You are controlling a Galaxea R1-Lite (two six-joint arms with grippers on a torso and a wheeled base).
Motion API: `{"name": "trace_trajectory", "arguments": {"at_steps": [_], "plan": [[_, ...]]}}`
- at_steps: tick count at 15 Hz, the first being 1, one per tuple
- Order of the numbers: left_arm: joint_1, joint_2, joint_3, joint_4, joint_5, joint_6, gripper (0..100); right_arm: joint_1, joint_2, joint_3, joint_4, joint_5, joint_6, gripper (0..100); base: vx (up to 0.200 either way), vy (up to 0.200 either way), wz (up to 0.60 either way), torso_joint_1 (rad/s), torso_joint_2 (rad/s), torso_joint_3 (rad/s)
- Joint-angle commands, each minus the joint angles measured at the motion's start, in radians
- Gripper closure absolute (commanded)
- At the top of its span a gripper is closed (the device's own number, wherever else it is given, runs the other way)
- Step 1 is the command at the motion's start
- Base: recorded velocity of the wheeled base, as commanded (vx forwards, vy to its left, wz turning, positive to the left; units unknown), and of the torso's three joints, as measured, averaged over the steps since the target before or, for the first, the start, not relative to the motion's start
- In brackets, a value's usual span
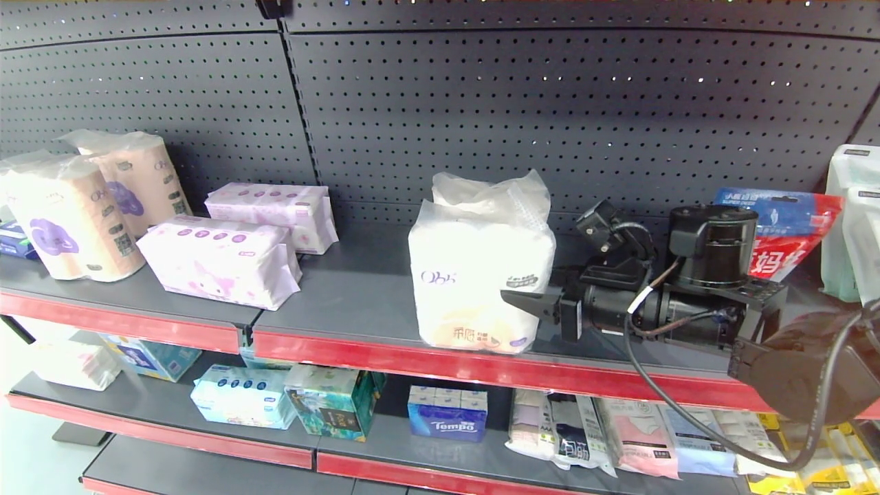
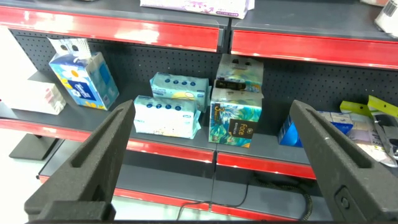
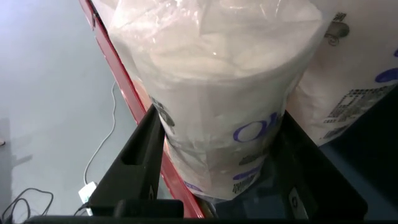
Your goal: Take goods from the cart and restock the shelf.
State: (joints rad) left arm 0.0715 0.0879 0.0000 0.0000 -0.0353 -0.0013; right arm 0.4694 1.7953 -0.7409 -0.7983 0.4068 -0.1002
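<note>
Your right tool (image 3: 222,134) is clamped on the white tissue pack (image 1: 481,275). In the right wrist view you can see a black finger (image 3: 146,155) pressed against each side of the plastic wrap. The pack stands upright on the top shelf (image 1: 357,295), close to the red front edge (image 1: 412,357), with its loose bag top sticking up. It's in the middle bay, with another like it right behind. The pink flat packs (image 1: 220,261) are well off to its left, and the wrapped paper rolls (image 1: 72,220) are further left again. There's a red and blue bag (image 1: 784,227) off to its right, behind your arm.

Your left tool (image 2: 211,118) is spread wide with nothing between the fingers. It's down low, facing the lower shelf (image 2: 261,149). There you've got two teal patterned boxes (image 2: 233,115), one behind the other, sitting just beside some light blue tissue packs (image 2: 165,115). A blue and white pack (image 2: 84,78) stands further along.
</note>
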Motion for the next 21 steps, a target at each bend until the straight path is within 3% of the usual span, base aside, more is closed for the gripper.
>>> {"name": "trace_trajectory", "arguments": {"at_steps": [1,18,19,21], "plan": [[0.001,0.0,0.0,0.0,0.0,0.0,0,0.002,-0.013,0.017,-0.001,-0.002,-0.001,100,0.0,0.0,0.0,0.0,0.0,0.0],[0.001,0.001,0.0,0.0,0.0,0.0,0,0.035,-0.007,0.021,0.001,-0.023,0.045,100,0.0,0.0,0.0,0.0,0.0,0.0],[0.001,0.0,0.0,0.0,0.0,0.0,0,0.037,-0.005,0.026,0.001,-0.023,0.043,0,0.0,0.0,0.0,0.0,0.0,0.0],[0.001,0.0,0.0,0.0,0.0,0.0,0,0.038,-0.01,0.02,0.001,-0.023,0.047,0,0.0,0.0,0.0,0.0,0.0,0.0]]}}
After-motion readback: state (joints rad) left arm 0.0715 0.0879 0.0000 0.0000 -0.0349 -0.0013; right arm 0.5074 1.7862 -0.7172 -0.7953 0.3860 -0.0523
